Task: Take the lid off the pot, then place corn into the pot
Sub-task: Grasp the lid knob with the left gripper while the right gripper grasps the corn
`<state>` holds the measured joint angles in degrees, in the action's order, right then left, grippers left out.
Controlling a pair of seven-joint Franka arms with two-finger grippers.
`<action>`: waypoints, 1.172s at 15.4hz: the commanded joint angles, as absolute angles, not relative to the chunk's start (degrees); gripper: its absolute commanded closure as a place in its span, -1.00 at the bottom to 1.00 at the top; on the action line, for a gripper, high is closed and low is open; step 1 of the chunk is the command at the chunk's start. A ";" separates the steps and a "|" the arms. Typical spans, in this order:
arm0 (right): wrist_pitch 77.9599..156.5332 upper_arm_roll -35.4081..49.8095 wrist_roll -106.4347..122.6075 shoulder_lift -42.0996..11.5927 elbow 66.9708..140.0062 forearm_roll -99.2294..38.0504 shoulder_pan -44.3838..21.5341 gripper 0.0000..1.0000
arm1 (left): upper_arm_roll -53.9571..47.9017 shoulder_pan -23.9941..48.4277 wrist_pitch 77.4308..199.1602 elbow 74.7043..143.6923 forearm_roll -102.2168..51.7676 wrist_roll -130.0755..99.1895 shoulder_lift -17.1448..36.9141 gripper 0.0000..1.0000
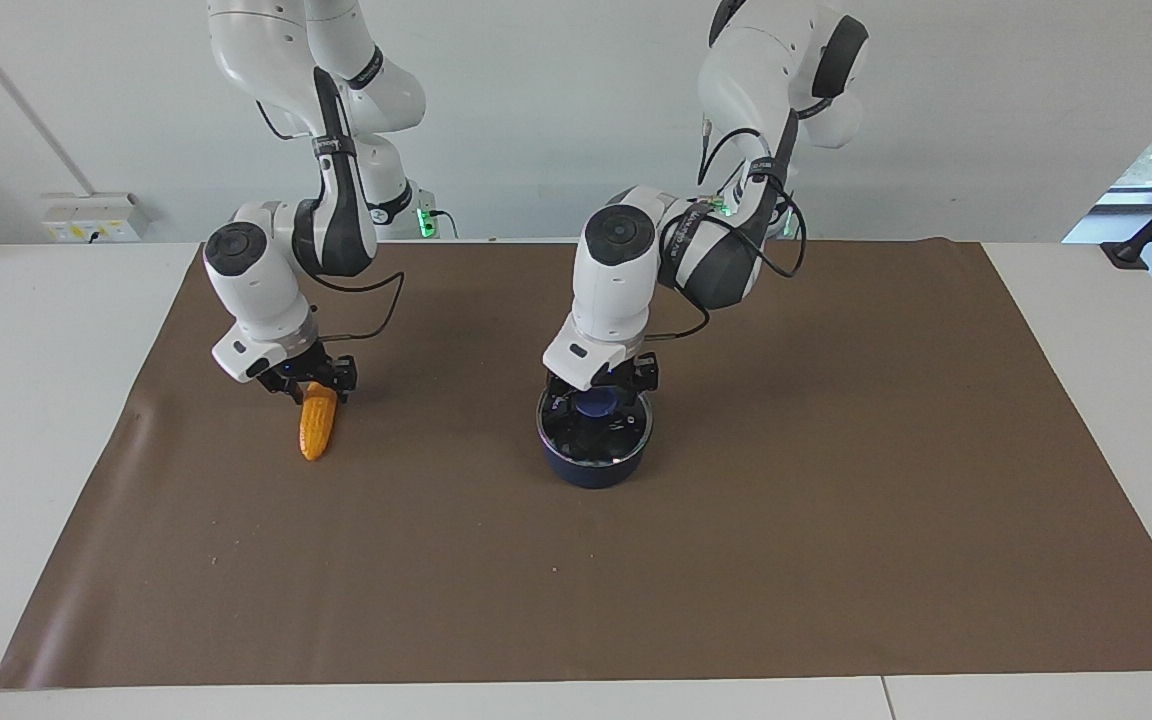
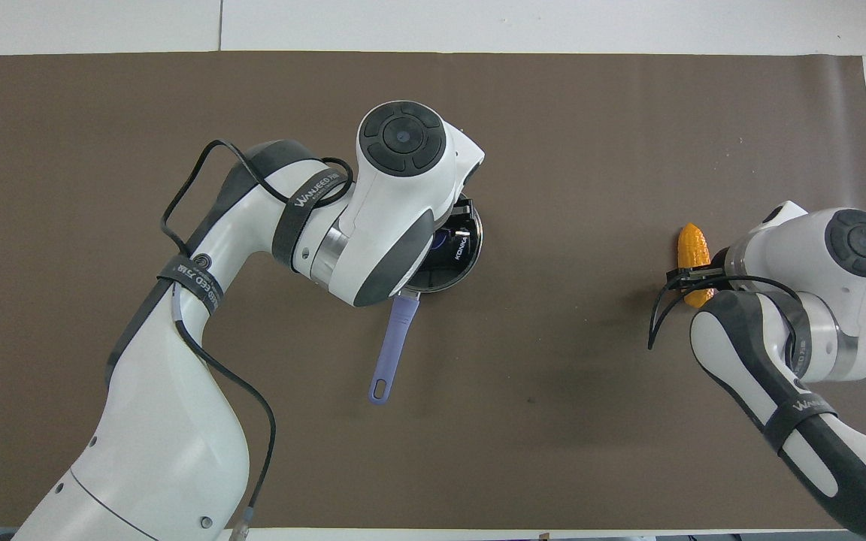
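Brown mat (image 1: 736, 560) offers wide open room around both work spots. Left gripper (image 1: 601, 392), jaws apart, straddles the knob (image 1: 596, 403) of the lid (image 1: 626, 432), which sits on the pot (image 1: 591, 470) mid-mat. Right gripper (image 1: 314, 385) is at the corn (image 1: 317, 428), toward the right arm's end of the table; its grip cannot be told. Risks: an off-centre pinch could tilt the lid or drag the pot, and an end grip may let the corn swing.

"KONKA" read in white on the lid (image 2: 461, 248), overhead view, printed near the rim. "WANJEED" plus a round logo stood on the black strap (image 2: 311, 194) around the left arm's forearm, and different lettering showed on a second strap (image 2: 192, 279) lower on that arm. Right arm's strap (image 2: 809, 409) also read "WANJEED"; in the facing view the strap and lid lettering was too small to read.
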<state>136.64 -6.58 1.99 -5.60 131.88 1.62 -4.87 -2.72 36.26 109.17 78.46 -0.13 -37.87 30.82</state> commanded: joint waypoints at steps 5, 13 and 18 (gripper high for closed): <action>138.43 -6.42 3.96 -4.48 133.77 0.88 -4.13 -0.19 | -2.11 37.09 109.60 78.40 1.14 -37.88 30.94 -0.82; 137.11 -6.33 4.04 -4.48 133.16 0.88 -4.39 1.00 | -2.11 38.23 109.60 78.22 1.14 -37.97 30.94 -0.29; 128.85 -6.33 3.78 -6.50 124.46 0.97 -6.94 1.00 | -2.11 38.23 109.60 78.22 1.06 -37.88 30.94 0.41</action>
<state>131.49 -6.44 2.00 -5.52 127.83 1.62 -6.10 -2.71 37.19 109.13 78.43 0.33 -37.82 30.79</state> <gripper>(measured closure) 0.573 0.326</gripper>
